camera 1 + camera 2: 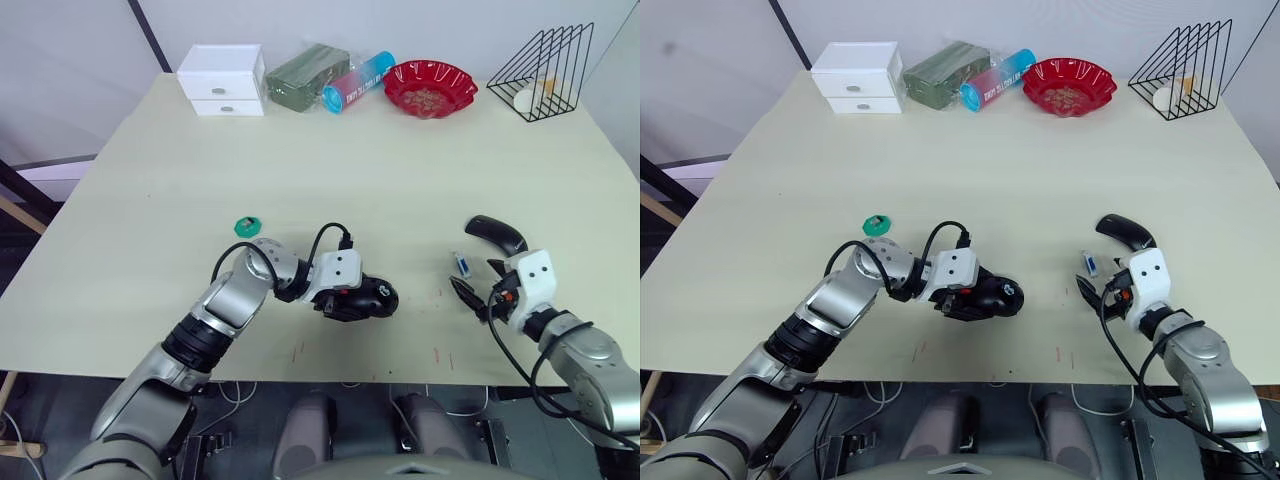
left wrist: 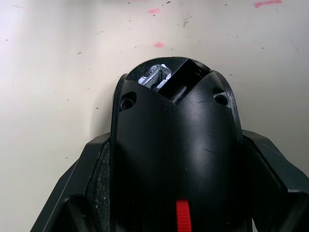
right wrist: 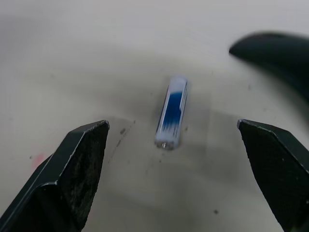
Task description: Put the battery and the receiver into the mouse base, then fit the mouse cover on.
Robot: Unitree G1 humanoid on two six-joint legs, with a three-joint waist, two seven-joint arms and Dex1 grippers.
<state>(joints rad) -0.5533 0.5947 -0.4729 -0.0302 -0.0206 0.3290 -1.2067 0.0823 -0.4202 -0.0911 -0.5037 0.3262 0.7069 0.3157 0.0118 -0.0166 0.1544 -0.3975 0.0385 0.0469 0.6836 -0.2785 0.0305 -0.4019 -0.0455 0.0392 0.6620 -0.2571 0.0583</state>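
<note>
On the table (image 1: 400, 170), near its front edge, your left gripper (image 1: 368, 298) was clenched on the mouse base (image 1: 372, 296), one black finger pressed against each flank. The base was a black oval with a red strip showing near the gripper and an open recess with a glint of metal at its far end. Its long axis ran along the front edge, far end pointing toward the right edge. The left arm reached in from the front left corner, elbow bent, wrist lying low over the table.

The battery (image 3: 172, 112) lay flat on the table further toward the right edge, a slim white stick with a blue band, one end pointing at your right gripper (image 3: 175, 169). That gripper was released, fingers spread wide, the battery lying apart from both just beyond the tips. The right arm came in from the front right corner.

The mouse cover (image 1: 497, 234), a glossy black arched shell, rested just beyond the battery.
</note>
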